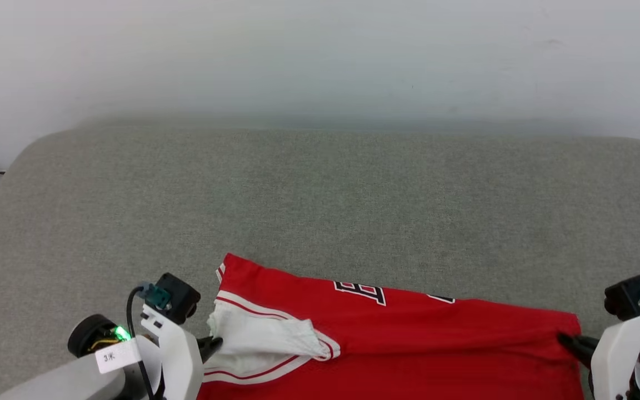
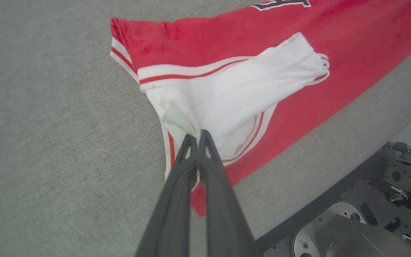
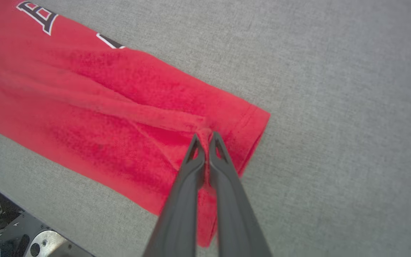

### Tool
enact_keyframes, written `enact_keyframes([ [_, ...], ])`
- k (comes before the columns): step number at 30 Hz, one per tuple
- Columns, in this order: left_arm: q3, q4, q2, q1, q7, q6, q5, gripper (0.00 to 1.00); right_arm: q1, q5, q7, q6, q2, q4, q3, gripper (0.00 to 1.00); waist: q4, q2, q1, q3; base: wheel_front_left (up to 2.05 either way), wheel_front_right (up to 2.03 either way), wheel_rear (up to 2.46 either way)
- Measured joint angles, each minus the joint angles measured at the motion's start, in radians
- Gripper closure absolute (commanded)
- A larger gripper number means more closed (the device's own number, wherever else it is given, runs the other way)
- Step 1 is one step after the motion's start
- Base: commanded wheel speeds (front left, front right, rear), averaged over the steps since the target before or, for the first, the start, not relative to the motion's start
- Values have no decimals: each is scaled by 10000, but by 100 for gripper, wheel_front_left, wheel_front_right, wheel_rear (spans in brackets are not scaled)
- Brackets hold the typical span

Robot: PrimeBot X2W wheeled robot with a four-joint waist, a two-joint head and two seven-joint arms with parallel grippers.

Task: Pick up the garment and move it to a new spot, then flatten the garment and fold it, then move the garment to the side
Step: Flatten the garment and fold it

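The left gripper (image 2: 198, 136) was pinched tight on the white sleeve (image 2: 234, 96) of the red jersey T-shirt (image 1: 409, 333), right by the striped trim. The right gripper (image 3: 204, 137) was pinched tight too, on a bunched bit of red cloth near the hem at the shirt's other end. The shirt was stretched between them, its gripped ends held up over the grey fabric table top, at its near edge, close to the robot.

In the head view the bottom of the shirt was cut off by the picture edge, and white wrist parts hid most of the dark fingers. The black letters (image 1: 361, 293) were cut off at the shirt's far edge, so the word could not be read. The wrist views showed the fingertips squeezing the cloth much better than the head view did. The left wrist view also showed the sleeve lying over the red body, and a bit of the robot's metal base (image 2: 351, 228)
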Motion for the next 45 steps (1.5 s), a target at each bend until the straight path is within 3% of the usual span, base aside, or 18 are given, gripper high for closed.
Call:
enact_keyframes([
  [11,2,815,-631,804,-311,-12,-115,100,593,-238,326,0,569,514,-94,100,15,0,2,387,0,0,0],
  [12,12,897,-685,847,-357,-12,-169,100,595,-278,309,0,604,568,-82,94,14,0,2,401,0,0,0],
  [13,38,961,-719,896,-445,-12,-203,96,595,-284,268,0,627,598,-82,71,13,0,2,401,0,0,0],
  [14,77,1018,-731,930,-560,0,-242,72,595,-284,226,0,644,594,-79,9,9,0,2,392,0,0,0],
  [15,128,1064,-732,949,-711,71,-224,47,595,-284,148,0,656,573,-88,0,4,0,3,375,0,0,0],
  [16,180,1099,-717,952,-880,155,-134,0,596,-284,52,0,660,516,-117,0,1,0,2,351,0,0,0],
  [25,846,545,-510,1254,-2673,1074,261,0,904,35,-134,-2,157,-782,-1179,0,55,0,2,-87,0,0,0],
  [35,2010,161,-658,1866,-4619,2924,832,0,1590,897,1440,-2,-295,-1191,-2652,0,289,0,2,-220,0,0,0],
  [41,3657,-268,-1208,2525,-4723,3685,2006,0,1791,1373,2130,-4,-337,-920,-3294,0,521,0,2,39,0,0,0],
  [45,5016,-529,-1695,3327,-4725,3917,3168,0,1901,1605,2364,-4,-67,-652,-3498,0,754,0,2,240,0,0,0],
])
